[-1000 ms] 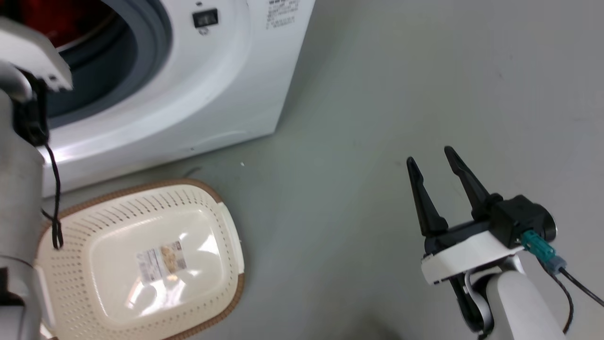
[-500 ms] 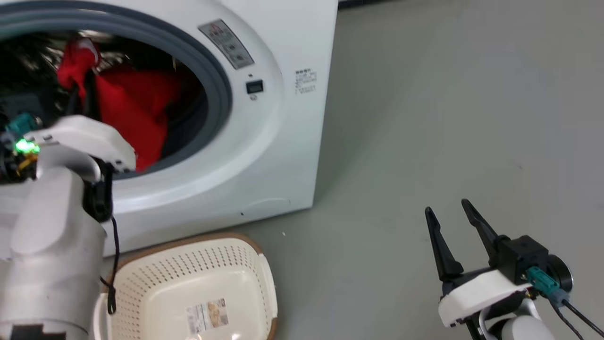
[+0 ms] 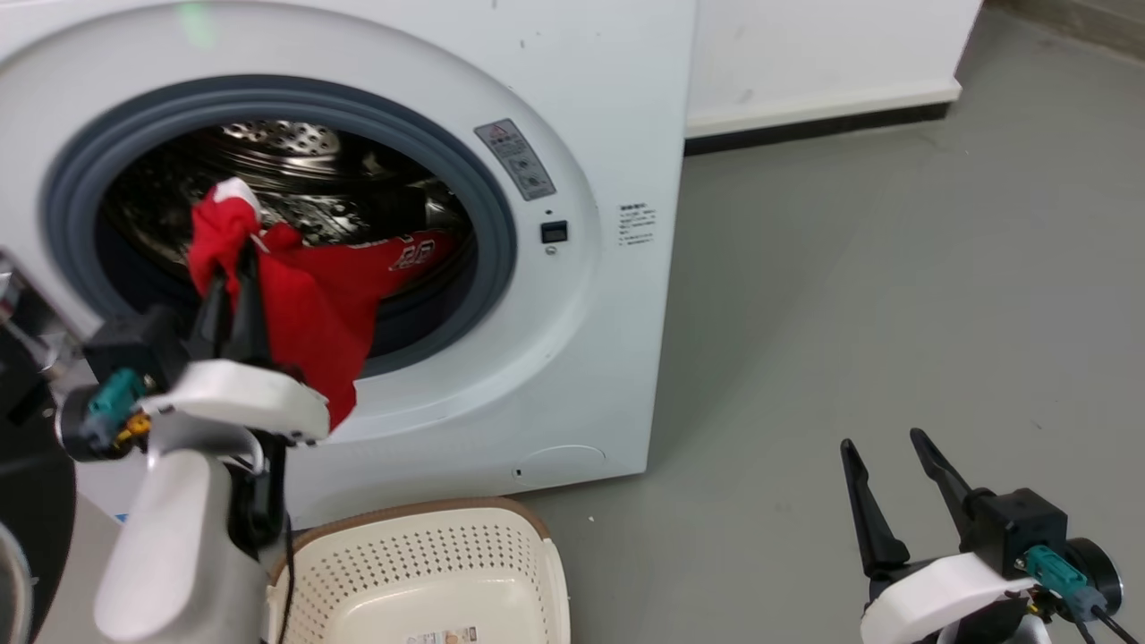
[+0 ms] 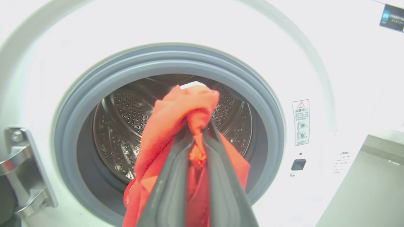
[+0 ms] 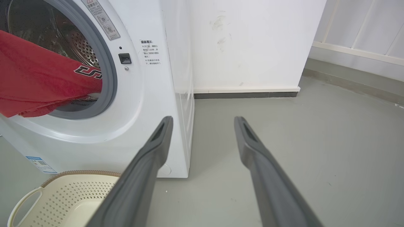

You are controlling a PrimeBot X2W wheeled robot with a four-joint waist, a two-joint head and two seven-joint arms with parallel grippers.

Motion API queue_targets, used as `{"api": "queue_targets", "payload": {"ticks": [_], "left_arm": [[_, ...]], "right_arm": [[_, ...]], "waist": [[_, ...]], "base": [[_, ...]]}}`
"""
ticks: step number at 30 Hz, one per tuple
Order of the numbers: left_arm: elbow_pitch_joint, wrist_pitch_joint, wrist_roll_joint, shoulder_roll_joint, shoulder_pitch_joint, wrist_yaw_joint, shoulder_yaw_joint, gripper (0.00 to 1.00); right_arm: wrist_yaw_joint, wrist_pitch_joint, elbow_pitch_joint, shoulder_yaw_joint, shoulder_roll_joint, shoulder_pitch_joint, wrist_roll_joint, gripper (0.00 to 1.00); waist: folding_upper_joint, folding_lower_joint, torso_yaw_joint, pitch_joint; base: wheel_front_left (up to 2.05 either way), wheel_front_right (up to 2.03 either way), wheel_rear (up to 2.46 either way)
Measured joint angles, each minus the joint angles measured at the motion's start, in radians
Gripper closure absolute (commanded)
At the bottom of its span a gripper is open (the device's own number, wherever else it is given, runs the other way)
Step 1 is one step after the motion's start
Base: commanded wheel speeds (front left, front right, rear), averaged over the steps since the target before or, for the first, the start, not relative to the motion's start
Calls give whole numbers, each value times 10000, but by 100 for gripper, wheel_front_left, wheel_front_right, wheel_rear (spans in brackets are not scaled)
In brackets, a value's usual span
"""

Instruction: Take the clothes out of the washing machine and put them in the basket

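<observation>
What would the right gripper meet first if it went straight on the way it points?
Nothing nearby: the right gripper points over bare floor toward the wall beside the washer; depth is unclear.

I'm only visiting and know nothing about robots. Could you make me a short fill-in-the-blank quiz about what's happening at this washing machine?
1. The left gripper is shut on a jersey coloured ____.
2. The jersey hangs out over the washing machine, across its ____ rubber ring.
3. The right gripper, off to the side of the basket, holds nothing, and its jaws stand ____.

Missing words: red; grey; open.
</observation>
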Motion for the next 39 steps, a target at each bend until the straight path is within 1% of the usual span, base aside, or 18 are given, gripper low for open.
{"api": "queue_targets", "payload": {"ticks": [6,15,19,24,26,30,33,39], "left_arm": [[-2355,125,48,-345,1569,332,-236,100],[-6071,1062,138,-548,3755,1064,-531,100],[-6999,1615,132,-662,4666,1275,-790,100],[-6776,1893,-146,-830,5450,1402,-940,100],[-6399,1898,-276,-920,5732,1394,-1014,100],[-5323,1659,-548,-1131,5922,1221,-1164,100],[-4414,1172,-677,-1227,5724,1037,-1114,100],[-2429,502,-932,-1329,4478,587,-895,100]], "right_arm": [[0,173,-245,-102,-2,267,-69,0],[0,408,-516,-54,0,476,-159,0],[0,430,-637,-111,-2,502,-173,0],[0,495,-708,-17,0,383,-174,0],[0,495,-721,8,-2,344,-174,0],[0,487,-738,25,0,212,-173,0],[0,420,-811,17,0,50,-171,0],[0,364,-886,146,4,-477,-174,0]], "waist": [[0,1,402,-298],[0,2,952,-346],[0,3,1115,-233],[0,3,1213,61],[0,3,1207,169],[0,3,1149,475],[0,3,1103,800],[0,4,961,1657]], "base": [[0,0,0],[0,0,0],[0,0,0],[0,0,0],[0,0,0],[0,0,0],[0,0,0],[0,0,0]]}}
